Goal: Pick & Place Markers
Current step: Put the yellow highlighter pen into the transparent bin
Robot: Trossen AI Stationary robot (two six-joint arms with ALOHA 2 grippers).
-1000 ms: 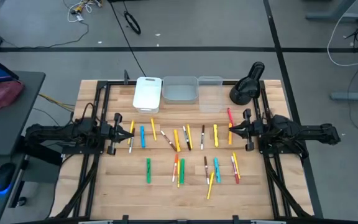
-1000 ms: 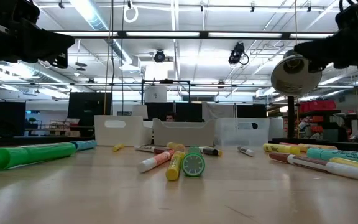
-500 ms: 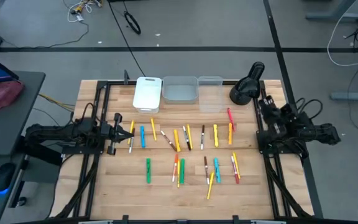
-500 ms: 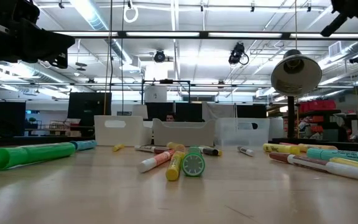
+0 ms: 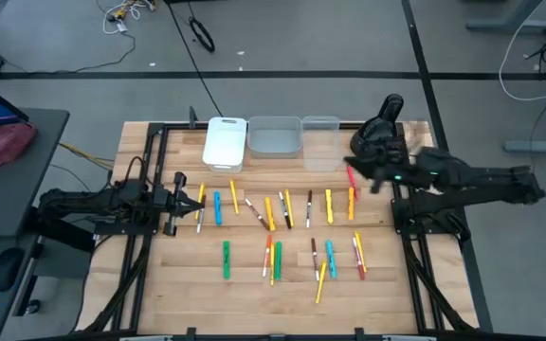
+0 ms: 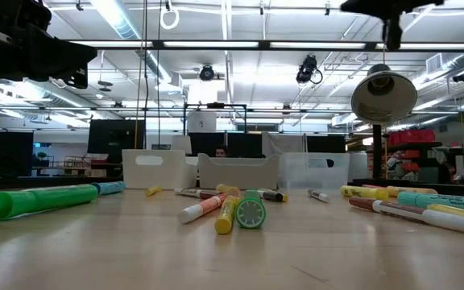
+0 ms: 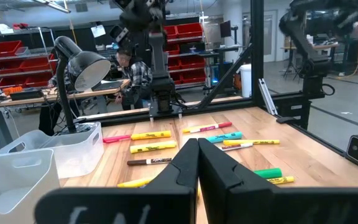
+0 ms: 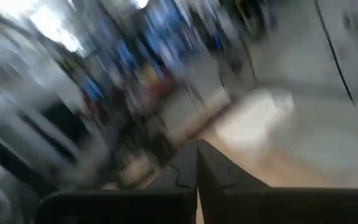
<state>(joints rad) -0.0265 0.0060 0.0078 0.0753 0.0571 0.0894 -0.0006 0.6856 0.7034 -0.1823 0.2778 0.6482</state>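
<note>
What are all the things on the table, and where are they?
Thin pens and markers: about twenty; yellow, orange, green, blue, red, dark; scattered in two loose rows across the middle of the wooden table.
White plastic bin: one; back edge, leftmost of three.
Clear plastic bins: two; back edge, right of the white one.
Black desk lamp: one; back right corner.
Left gripper: one, dark, shut and empty, waiting at the left end of the back marker row.
Right gripper: one, dark, shut and empty, raised near the lamp.
</note>
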